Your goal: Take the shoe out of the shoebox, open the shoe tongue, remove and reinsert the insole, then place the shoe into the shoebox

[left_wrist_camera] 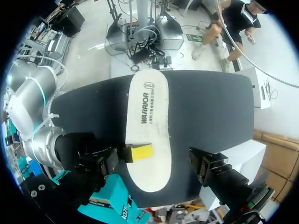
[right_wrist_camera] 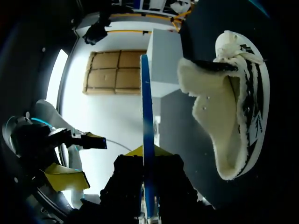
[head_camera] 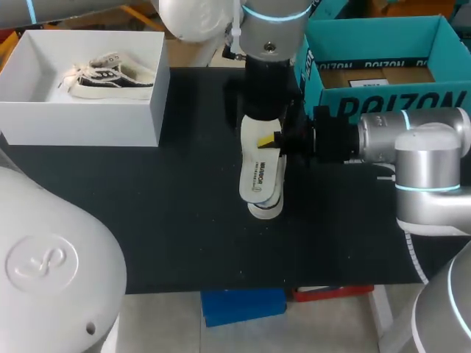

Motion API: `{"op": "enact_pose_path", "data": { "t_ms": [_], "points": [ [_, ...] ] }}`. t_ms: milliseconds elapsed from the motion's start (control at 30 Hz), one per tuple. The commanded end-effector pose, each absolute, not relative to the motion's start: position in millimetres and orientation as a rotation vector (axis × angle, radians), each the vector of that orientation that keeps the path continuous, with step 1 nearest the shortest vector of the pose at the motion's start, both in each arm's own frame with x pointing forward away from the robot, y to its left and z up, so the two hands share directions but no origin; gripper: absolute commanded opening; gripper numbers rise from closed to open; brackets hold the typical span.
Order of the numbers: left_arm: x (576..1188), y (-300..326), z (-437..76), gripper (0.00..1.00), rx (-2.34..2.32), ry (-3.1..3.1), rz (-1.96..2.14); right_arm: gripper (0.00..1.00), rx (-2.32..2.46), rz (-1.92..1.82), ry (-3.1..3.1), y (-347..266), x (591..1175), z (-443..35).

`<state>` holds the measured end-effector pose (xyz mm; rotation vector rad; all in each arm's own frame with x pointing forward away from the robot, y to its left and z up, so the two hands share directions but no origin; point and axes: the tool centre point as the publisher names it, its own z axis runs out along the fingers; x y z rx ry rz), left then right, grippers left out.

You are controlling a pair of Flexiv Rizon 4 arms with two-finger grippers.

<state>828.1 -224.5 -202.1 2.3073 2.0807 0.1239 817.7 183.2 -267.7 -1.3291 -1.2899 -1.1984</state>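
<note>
I'm looking down on a black worktop (head_camera: 147, 213). A white open box (head_camera: 81, 121) is sitting at its far left corner, and a teal cardboard shoebox (head_camera: 383, 103) is standing at the far right, the two well apart. Near the middle, a white fleece-lined shoe (right_wrist_camera: 247, 93) is sitting upright on the black surface, closer to the teal shoebox.
</note>
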Motion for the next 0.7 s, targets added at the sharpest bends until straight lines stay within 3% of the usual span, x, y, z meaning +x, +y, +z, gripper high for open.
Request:
{"op": "enact_pose_path", "data": {
  "t_ms": [33,400,700],
  "points": [
    [854.7,-224.0,-207.4,1.0,2.318,2.085,0.099,0.0,-1.332,-1.199,-1.29,184.2,817.3,-267.6],
    [907.6,-226.7,-216.8,1.0,2.312,2.094,0.098,0.0,-1.332,-1.199,-1.29,184.2,817.3,-267.6],
    [901.7,-234.8,-215.8,1.0,2.332,2.071,0.102,0.0,-1.332,-1.199,-1.29,184.2,817.3,-267.6]
  ]
}}
